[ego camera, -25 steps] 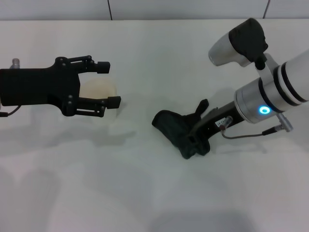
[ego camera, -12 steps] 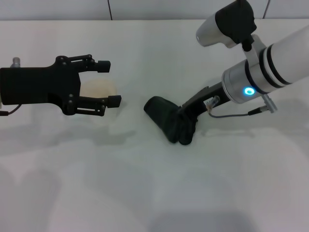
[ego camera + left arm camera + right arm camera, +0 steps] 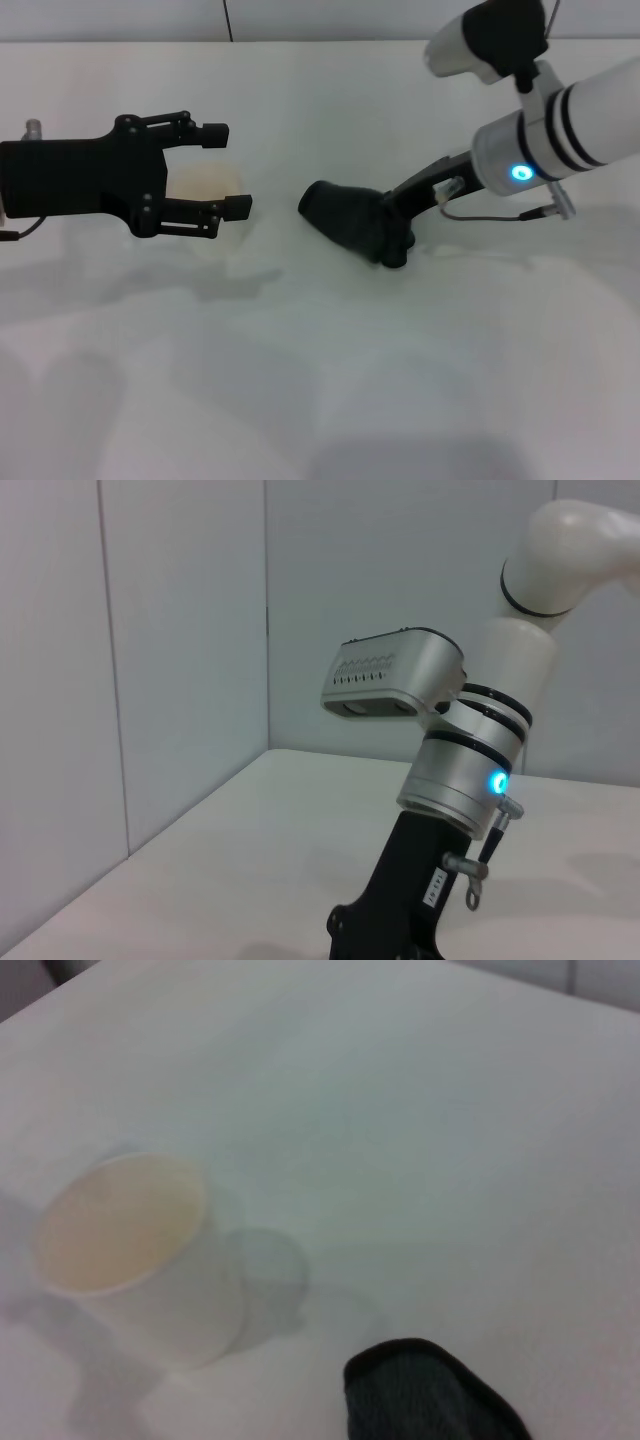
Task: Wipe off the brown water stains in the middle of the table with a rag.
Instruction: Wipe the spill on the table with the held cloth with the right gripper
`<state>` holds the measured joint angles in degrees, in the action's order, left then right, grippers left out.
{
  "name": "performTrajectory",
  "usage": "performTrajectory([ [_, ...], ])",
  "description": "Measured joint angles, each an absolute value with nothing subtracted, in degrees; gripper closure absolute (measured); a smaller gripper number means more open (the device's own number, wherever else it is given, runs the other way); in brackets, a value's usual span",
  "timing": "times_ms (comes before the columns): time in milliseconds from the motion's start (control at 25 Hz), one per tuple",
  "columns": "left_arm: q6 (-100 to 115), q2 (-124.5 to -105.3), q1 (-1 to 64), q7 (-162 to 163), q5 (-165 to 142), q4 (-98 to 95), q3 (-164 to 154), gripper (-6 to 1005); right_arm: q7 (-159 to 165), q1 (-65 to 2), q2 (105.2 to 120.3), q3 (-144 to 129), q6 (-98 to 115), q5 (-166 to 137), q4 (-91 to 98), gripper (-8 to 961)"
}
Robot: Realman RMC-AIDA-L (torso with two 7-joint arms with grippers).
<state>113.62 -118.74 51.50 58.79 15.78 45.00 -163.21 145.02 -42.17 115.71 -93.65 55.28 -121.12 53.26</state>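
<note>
A: Tabletop (image 3: 330, 400), white, glossy. Change?
B: No brown stain shows on it now; judged wiped or under the cloth. Since a second ago the right arm has dragged the rag (image 3: 352, 222) left and far, toward the middle.
A: Right tool (image 3: 398, 238)?
B: Low on the tabletop, clamped on the rag's right end.
A: Rag, lie?
B: Centre, just right of the cup (image 3: 205, 187). Long axis runs far-left to near-right; free rounded end points left.
A: Left tool (image 3: 222, 170)?
B: Left side, unmoved, fingers spread, hovering above the cup, gripping nothing.
</note>
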Motion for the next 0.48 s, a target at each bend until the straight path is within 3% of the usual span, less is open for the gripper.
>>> performTrajectory([
  [480,113.64,-118.74,51.15,58.79,15.79,45.0,-163.21,113,144.43,-37.2,115.23,-87.55,54.29,-122.39,54.86,906],
])
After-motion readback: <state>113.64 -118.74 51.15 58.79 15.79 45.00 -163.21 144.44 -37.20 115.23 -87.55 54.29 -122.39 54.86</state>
